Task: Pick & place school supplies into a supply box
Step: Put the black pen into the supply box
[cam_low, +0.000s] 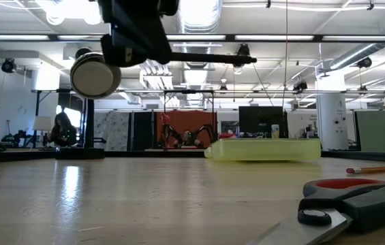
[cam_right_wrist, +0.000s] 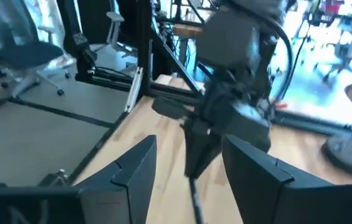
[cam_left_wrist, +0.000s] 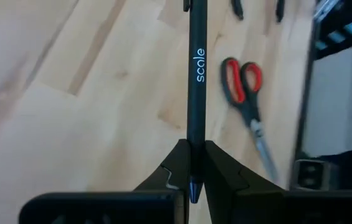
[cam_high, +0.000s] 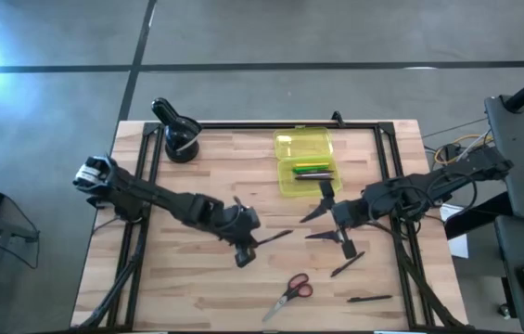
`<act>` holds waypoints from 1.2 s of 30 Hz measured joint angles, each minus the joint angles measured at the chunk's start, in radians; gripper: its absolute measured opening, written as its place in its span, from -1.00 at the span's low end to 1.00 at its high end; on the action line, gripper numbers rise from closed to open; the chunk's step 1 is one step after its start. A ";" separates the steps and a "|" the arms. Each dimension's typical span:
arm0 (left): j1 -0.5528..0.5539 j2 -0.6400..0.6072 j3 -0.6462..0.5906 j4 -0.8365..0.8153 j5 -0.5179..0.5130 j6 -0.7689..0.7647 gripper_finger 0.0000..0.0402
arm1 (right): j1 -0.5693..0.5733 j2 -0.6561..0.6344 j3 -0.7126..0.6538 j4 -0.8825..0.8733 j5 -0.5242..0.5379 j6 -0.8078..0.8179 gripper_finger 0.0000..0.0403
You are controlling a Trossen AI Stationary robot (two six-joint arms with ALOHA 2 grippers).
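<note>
Two grippers work near the box, which lies open with pens inside. From above, the left gripper, below and left of the box, looks only a dark mass; its wrist view shows the fingers clamped on a black pen. The right gripper, just below the box, has its fingers spread, empty. Scissors lie farther below the box.
</note>
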 joint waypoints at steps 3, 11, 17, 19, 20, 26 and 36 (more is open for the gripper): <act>0.037 -0.002 -0.005 0.068 0.079 -0.039 -0.96 | 0.000 0.044 0.056 -0.083 0.020 -0.083 -0.14; 0.091 -0.005 -0.007 0.177 0.175 -0.126 -0.96 | 0.000 0.253 0.314 -0.490 0.062 -0.280 -0.23; 0.127 -0.006 -0.007 0.245 0.217 -0.173 -0.96 | -0.001 0.386 0.440 -0.667 0.108 -0.356 -0.35; 0.139 -0.006 -0.007 0.274 0.230 -0.180 -0.96 | -0.003 0.420 0.452 -0.687 0.108 -0.369 -0.38; 0.143 -0.006 -0.007 0.286 0.236 -0.183 -0.96 | -0.003 0.434 0.457 -0.686 0.107 -0.369 -0.39; 0.157 -0.008 -0.008 0.299 0.250 -0.184 -0.96 | -0.003 0.488 0.466 -0.689 0.108 -0.360 -0.44; 0.156 -0.008 -0.008 0.292 0.263 -0.175 -0.96 | -0.002 0.480 0.466 -0.670 0.136 -0.338 -0.54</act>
